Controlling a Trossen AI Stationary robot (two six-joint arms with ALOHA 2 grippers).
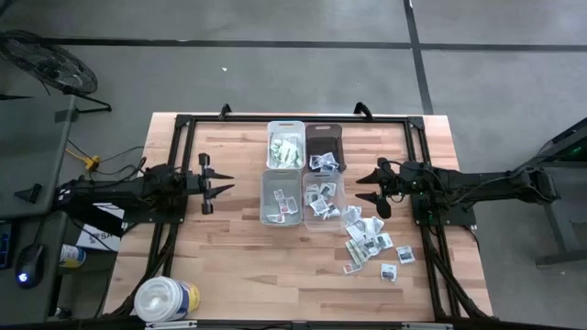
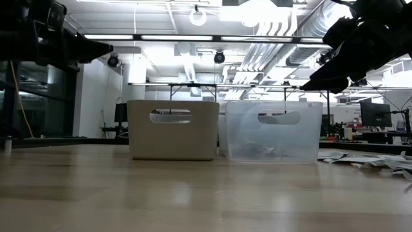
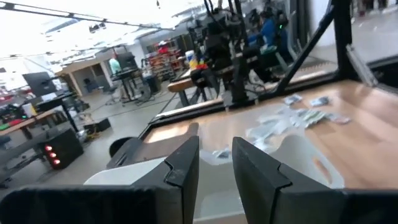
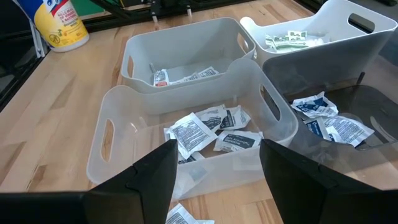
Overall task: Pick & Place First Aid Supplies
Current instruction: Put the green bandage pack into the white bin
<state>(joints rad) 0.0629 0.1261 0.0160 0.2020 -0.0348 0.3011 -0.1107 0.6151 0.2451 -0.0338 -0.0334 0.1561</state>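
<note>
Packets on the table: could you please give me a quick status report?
Both hands empty, hovering: left hand partly open, right hand open by the bins. Loose packets still on the table. Nothing in the way.

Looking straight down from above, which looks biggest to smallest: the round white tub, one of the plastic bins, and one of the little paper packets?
1. clear bin, holding packets
2. round white tub, which looks a bit smaller, though its edge is cut off at the picture's bottom, so this order is unsure
3. loose packet on the table, by far the smallest
</note>
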